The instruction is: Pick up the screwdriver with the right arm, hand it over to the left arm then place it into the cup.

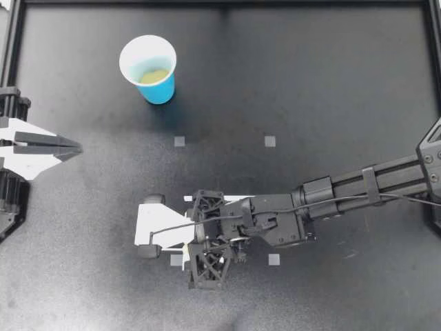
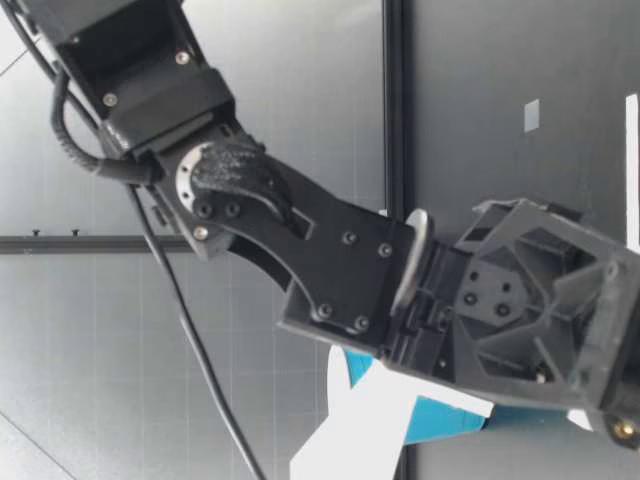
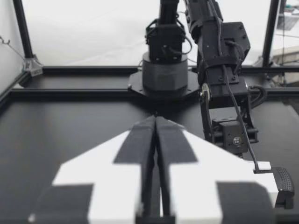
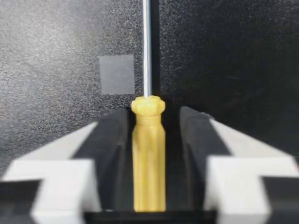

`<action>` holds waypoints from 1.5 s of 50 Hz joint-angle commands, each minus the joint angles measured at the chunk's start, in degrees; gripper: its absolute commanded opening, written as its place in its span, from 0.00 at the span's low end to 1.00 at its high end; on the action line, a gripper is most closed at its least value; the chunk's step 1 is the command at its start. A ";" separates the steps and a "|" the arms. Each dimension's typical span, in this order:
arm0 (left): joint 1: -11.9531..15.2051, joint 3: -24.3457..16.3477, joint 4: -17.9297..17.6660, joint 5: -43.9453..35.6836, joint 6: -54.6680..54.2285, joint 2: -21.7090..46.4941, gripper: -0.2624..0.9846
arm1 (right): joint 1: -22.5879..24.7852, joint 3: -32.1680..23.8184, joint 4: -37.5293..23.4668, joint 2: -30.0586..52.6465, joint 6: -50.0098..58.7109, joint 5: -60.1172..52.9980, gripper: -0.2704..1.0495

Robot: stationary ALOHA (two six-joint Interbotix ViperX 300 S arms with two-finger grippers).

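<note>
1. Black matte bench [image 1: 331, 83] fills the top view, bounded by a dark metal frame rail [image 1: 220, 3] along its far and side edges. Four small grey tape squares [image 1: 270, 141] mark out its middle.
2. The blue plastic cup with a white inside [image 1: 148, 69] stands upright in the far left part of the bench. It is clear of the frame rail and has bare surface all round it.
3. The left hand [image 1: 69, 147] sits at the left edge, well apart from the cup. Its fingers are pressed together with nothing between them, as the left wrist view also shows.
4. The right arm reaches in from the right edge past the middle. The right hand [image 1: 148, 225] is near the front of the bench with its fingers about half open.
5. In the right wrist view, the yellow-handled screwdriver with a thin metal shaft [image 4: 148, 154] lies between those half-open fingers. The handle sits close to one finger, with a dark gap to the other, so the hand is not clamped on it.
6. The shaft runs straight out ahead of the fingers, just beside one grey tape square.
7. From above, the screwdriver is hidden under the right hand.
8. Open bench lies between the two hands, and between the right hand and the cup.
9. In the low view the right arm fills the foreground, and the cup shows only partly behind it.
</note>
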 commanded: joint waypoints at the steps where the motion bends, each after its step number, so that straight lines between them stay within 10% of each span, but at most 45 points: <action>1: 0.00 -0.70 -0.09 -0.62 -0.26 0.26 0.31 | 0.53 -1.14 0.09 -1.14 -0.09 -0.26 0.47; 10: 0.00 -0.35 -0.09 -1.49 -0.26 0.35 0.37 | 0.53 -0.62 -0.09 -1.67 -0.09 -0.26 0.31; 27: 0.09 1.76 -0.09 -6.42 -0.44 4.22 0.79 | 0.53 9.32 -0.09 -11.16 0.79 -13.36 0.23; 47: 0.00 2.37 0.00 -19.34 -1.05 12.48 0.79 | -2.55 29.00 0.44 -23.29 4.66 -58.10 0.23; 75: 0.00 0.35 2.02 -23.20 -5.89 16.17 0.79 | -9.32 27.86 0.44 -22.68 -1.58 -73.83 0.23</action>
